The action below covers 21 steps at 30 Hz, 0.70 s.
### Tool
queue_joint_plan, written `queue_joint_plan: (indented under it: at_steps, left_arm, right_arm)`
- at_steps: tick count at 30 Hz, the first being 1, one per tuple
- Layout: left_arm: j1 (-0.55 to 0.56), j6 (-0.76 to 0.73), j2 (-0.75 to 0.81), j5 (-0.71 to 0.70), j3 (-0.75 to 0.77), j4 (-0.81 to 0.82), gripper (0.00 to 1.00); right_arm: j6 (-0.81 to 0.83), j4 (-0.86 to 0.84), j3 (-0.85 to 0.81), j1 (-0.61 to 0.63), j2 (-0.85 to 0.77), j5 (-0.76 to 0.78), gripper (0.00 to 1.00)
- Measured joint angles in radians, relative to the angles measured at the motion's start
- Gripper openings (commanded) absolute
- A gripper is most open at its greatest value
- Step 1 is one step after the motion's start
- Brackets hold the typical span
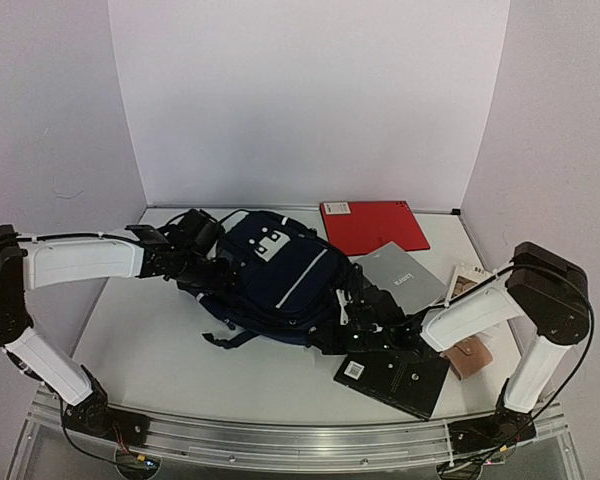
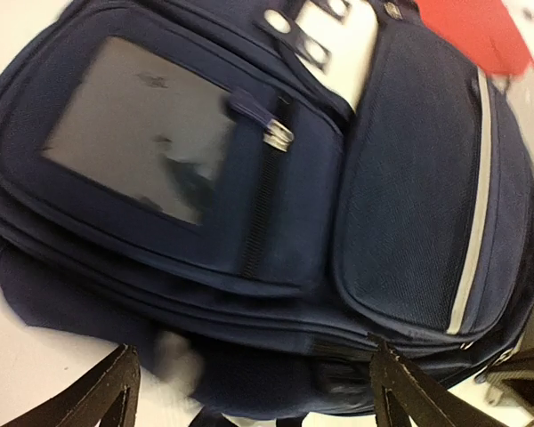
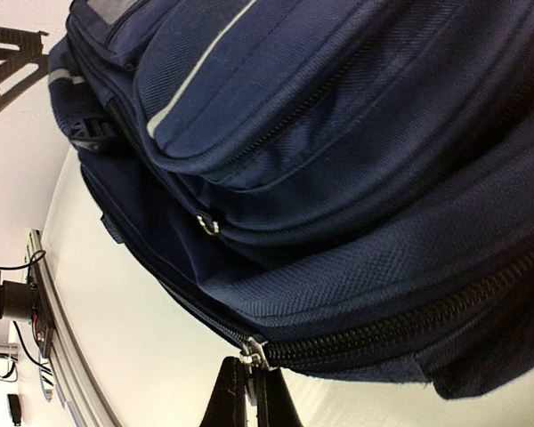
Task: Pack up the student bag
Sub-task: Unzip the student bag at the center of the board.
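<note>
Navy student bag point(image 1: 280, 268) x1

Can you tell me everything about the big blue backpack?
The backpack is big, dark navy woven fabric, with thin white stripes, a white patch near the top and a shiny grey pocket panel on the front. It lies on the white table, front up and bulgy, and the zips in view look closed. The right tool is shut on a metal zipper pull at its edge. The left tool hangs open over it, not gripping.
</note>
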<state>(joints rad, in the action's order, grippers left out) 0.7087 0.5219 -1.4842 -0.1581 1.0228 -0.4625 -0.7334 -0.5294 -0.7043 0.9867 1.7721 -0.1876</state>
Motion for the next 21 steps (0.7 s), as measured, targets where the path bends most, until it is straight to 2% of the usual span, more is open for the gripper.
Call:
queue_joint_plan:
  at_steps: [5, 8, 15, 21]
  left_arm:
    - [0.162, -0.074, -0.176, -0.094, 0.111, 0.012, 0.91]
    - [0.208, -0.077, -0.254, -0.152, 0.183, -0.005, 0.91]
    - [0.212, -0.109, -0.226, -0.175, 0.162, 0.012, 0.92]
    - [0.299, -0.192, -0.253, -0.129, 0.191, 0.058, 0.93]
  right_arm:
    - [-0.002, -0.002, 0.002, 0.0, -0.001, -0.002, 0.0]
    - [-0.005, -0.004, 0.002, 0.0, -0.002, -0.002, 0.0]
    - [-0.009, -0.013, 0.012, 0.0, -0.015, -0.001, 0.0]
    - [-0.013, -0.019, 0.016, 0.0, -0.016, -0.001, 0.0]
